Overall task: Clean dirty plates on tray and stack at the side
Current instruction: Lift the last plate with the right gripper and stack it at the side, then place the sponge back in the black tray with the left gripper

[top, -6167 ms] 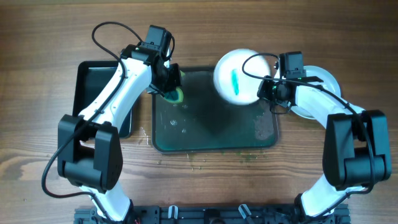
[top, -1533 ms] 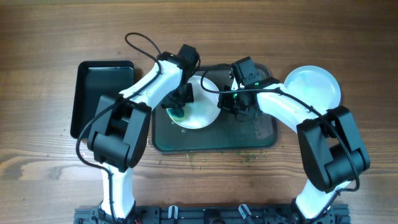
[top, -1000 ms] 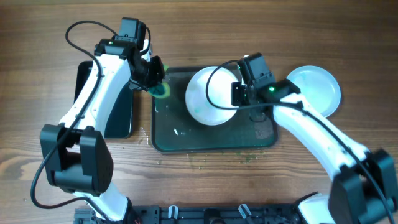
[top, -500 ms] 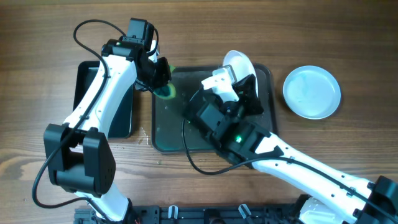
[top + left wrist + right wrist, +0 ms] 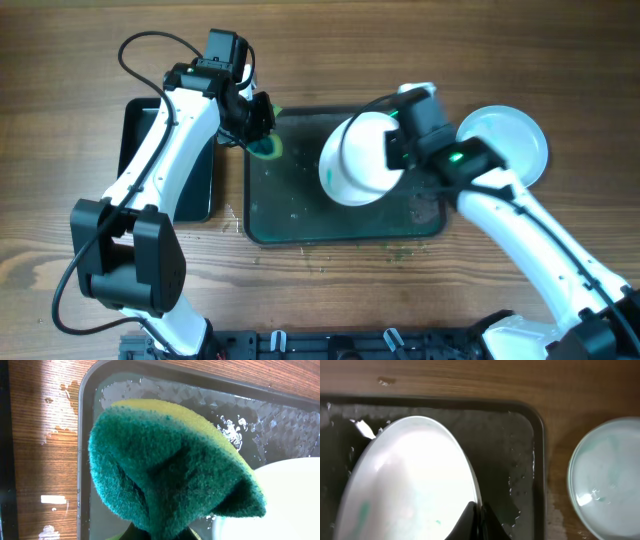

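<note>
Green sponge (image 5: 170, 465), pinched in the left fingers (image 5: 255, 122), hangs over the tray's (image 5: 300, 225) far-left corner. The right fingers (image 5: 466, 525) clamp the rim of a tilted white plate (image 5: 415, 480) above the tray, toward the bench's right edge.

Over the large dark grey-green rectangular tray (image 5: 290, 218), the tilted round white plate (image 5: 355, 165) pinched by the right gripper (image 5: 395, 150) fills the middle and far right. The green-and-yellow sponge (image 5: 268, 147) clamped in the left gripper (image 5: 258, 135) blocks the far-left corner, so only the near strip lies open. Right of the tray sits a second white plate (image 5: 505, 145), and left of it a glossy black tray (image 5: 145, 130) under the left arm (image 5: 175, 150).
</note>
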`<state>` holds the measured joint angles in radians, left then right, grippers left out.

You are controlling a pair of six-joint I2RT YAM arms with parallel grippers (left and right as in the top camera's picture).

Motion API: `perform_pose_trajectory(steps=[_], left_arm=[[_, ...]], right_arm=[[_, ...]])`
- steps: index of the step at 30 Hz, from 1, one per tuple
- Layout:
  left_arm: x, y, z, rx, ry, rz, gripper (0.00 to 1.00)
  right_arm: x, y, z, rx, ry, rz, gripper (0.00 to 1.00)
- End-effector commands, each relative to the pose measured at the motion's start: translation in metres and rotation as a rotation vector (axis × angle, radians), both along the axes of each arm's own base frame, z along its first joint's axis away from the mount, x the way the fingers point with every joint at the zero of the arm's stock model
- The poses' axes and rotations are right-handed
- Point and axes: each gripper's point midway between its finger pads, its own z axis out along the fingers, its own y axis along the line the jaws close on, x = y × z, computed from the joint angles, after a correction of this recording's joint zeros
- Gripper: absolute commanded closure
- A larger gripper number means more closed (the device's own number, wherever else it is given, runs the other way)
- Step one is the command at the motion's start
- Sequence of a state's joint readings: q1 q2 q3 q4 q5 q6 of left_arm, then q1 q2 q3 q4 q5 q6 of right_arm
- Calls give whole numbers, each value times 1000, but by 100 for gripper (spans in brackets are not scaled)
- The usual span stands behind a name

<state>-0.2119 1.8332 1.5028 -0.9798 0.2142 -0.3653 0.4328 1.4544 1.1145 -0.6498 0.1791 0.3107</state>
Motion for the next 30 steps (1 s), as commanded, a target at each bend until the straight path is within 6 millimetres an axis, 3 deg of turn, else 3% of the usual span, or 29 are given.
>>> perform_pose_trajectory(steps=[1,3,6,9,10,13,17,18,19,21,22,24,26,27,30], left_arm=[[1,-3,2,-2,-4,6,96],[1,-3,2,-2,-4,6,96],[1,-3,2,-2,-5,6,96],[1,-3,2,-2,-4,6,96],[1,-3,2,-2,-4,6,96],[1,-3,2,-2,-4,6,96],[1,-3,2,-2,-4,6,96],[1,-3,2,-2,-4,6,96],[1,-2,2,-1,-4,6,96],[1,0,1,9,-8,3,96],[2,7,2,29,-9,17,96],[-1,18,5,49,1,11,96],[-6,41,8,101,13,12,96],[-10,63,6,168,33,27,96],[-21,121,3,354,85,65,96]], right_arm=[[10,-22,14,331,72,-46,96],[16,-75,11,352,80,-191,96],[11,-175,3,284,56,-475,96],[-11,-241,-11,157,58,-718,96],[-22,-260,-18,94,61,-801,96],[-30,-279,-32,19,32,-899,96],[-28,-284,-65,-9,51,-912,96],[-28,-284,-70,-9,65,-912,88],[-26,-280,-72,11,71,-896,64],[-13,-259,-65,108,70,-777,45],[-6,-244,-52,167,68,-703,39],[4,-222,-25,212,61,-582,37],[14,-195,-3,250,50,-452,36],[19,-169,5,276,53,-357,36],[21,-123,4,288,77,-229,34]])
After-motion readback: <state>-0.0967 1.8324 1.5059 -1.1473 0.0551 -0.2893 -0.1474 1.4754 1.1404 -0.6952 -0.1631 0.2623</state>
